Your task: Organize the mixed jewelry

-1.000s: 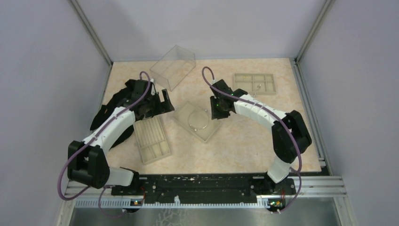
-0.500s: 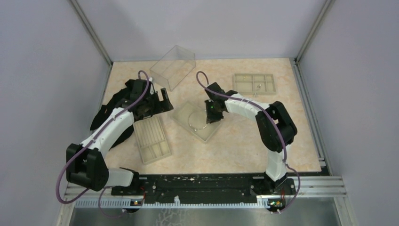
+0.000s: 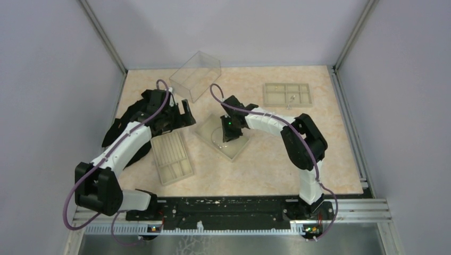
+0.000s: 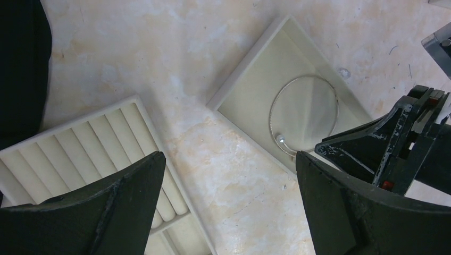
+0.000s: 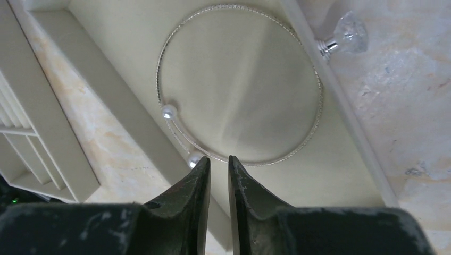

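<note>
A thin silver wire hoop [image 5: 320, 101] with two pearl-like ends lies flat in a shallow beige tray [image 5: 133, 32]. It also shows in the left wrist view [image 4: 271, 114] and the top view [image 3: 215, 139]. My right gripper [image 5: 218, 159] hovers over the hoop's near edge by the pearl ends, its jaws a narrow gap apart with nothing seen between them. A small crystal stud [image 5: 348, 37] lies on the table just outside the tray. My left gripper [image 4: 230, 156] is wide open and empty above bare table between the ridged tray [image 4: 80, 143] and the shallow tray [image 4: 250, 85].
A beige compartmented tray [image 3: 276, 95] at the back right holds a tiny piece [image 3: 291, 97]. A clear plastic box [image 3: 195, 74] stands at the back. A black object [image 3: 119, 127] lies at the left under my left arm.
My right gripper has moved left from beside the shallow tray to over the hoop. The left arm has stayed still.
</note>
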{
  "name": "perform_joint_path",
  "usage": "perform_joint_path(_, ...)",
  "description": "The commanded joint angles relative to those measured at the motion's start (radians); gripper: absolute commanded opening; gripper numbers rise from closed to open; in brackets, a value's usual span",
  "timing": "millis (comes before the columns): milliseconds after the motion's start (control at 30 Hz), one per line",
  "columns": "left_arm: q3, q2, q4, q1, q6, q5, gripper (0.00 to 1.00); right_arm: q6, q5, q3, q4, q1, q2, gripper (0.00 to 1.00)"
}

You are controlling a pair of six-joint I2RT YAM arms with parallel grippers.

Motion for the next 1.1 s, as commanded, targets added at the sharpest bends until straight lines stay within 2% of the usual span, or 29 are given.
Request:
perform_joint_path(0,0.02,0.008,0.004,-0.003,0.024,0.001,0.98,-0.042,0.121,0.025,-0.029,-0.022,-0.12,0.23)
perform_joint_path(100,0.022,0.013,0.005,-0.004,0.029,0.001,0.98,-0.031,0.183,-0.047,-0.032,-0.104,-0.24,0.32)
perform_joint_path(200,0.033,0.034,0.0,-0.033,0.037,-0.062,0.98,0.007,0.215,-0.137,-0.046,-0.208,-0.339,0.42)
perform_joint_path(300,0.071,0.075,-0.033,-0.102,0.074,-0.177,0.98,0.084,0.168,-0.238,-0.042,-0.302,-0.431,0.51)
perform_joint_path(400,0.102,0.117,-0.038,-0.154,0.104,-0.213,0.98,0.156,0.109,-0.323,-0.002,-0.319,-0.503,0.6)
perform_joint_path(500,0.126,0.153,-0.012,-0.165,0.118,-0.19,0.98,0.246,0.025,-0.393,0.061,-0.317,-0.525,0.61)
perform_joint_path(700,0.194,0.24,0.02,-0.165,0.159,-0.182,0.98,0.286,0.03,-0.4,0.081,-0.29,-0.496,0.61)
perform_joint_path(833,0.244,0.287,-0.009,-0.144,0.164,-0.176,0.98,0.211,0.061,-0.337,0.036,-0.29,-0.457,0.61)
perform_joint_path(1067,0.305,0.268,-0.003,-0.021,0.148,-0.087,0.98,0.015,0.074,-0.151,-0.073,-0.29,-0.328,0.6)
